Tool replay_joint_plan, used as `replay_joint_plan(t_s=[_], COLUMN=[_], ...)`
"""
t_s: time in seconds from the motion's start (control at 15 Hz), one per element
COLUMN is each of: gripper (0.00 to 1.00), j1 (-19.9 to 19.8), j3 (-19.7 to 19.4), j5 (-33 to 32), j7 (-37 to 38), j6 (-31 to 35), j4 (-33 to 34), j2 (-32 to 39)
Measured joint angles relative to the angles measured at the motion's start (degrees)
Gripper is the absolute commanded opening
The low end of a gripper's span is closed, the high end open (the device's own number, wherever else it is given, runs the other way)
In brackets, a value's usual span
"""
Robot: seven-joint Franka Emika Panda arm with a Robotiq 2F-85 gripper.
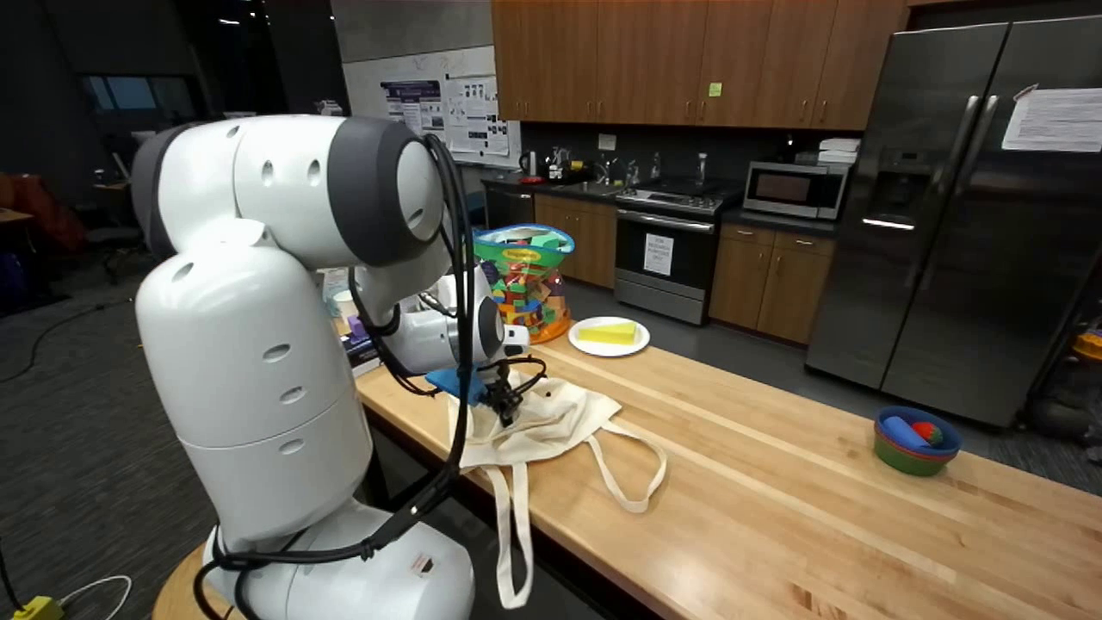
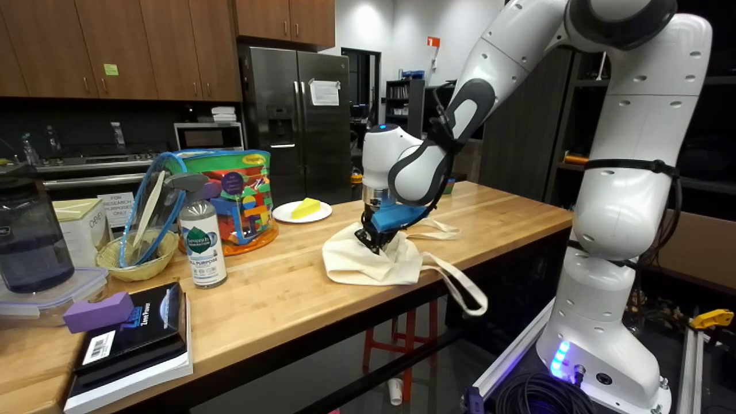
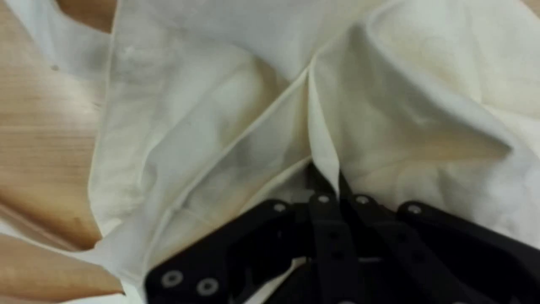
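A cream cloth tote bag (image 1: pixel 560 428) lies crumpled on the wooden table, close to its edge. In both exterior views its straps trail away, and one strap (image 2: pixel 468 292) hangs past the table edge. My gripper (image 2: pixel 375 246) points down into the bag's folds. In the wrist view the black gripper (image 3: pixel 331 185) is shut on a thin pinched fold of the bag (image 3: pixel 324 143), which rises from between the fingertips. More cloth (image 3: pixel 190 97) spreads around the jaws. The lowest part of the fingertips is partly hidden by fabric.
Beyond the bag stand a white plate (image 1: pixel 578 347) with a yellow wedge (image 1: pixel 607 332) and a clear bag of toy blocks (image 2: pixel 244 201). A spray bottle (image 2: pixel 202 247), a basket (image 2: pixel 155 261) and a black box (image 2: pixel 135 333) are farther along. Stacked bowls (image 1: pixel 917 465) sit at the far end.
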Motion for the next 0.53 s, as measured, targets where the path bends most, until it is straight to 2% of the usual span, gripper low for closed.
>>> replay_joint_plan(t_s=[0.27,0.53], gripper=[0.01,0.01], j1=[1.28,0.91], j3=[3.74,4.18], j5=[-6.94,-12.50], j7=[9.28,13.98], j6=[2.01,2.50], j4=[2.80,6.89], j2=[-1.16,-1.88])
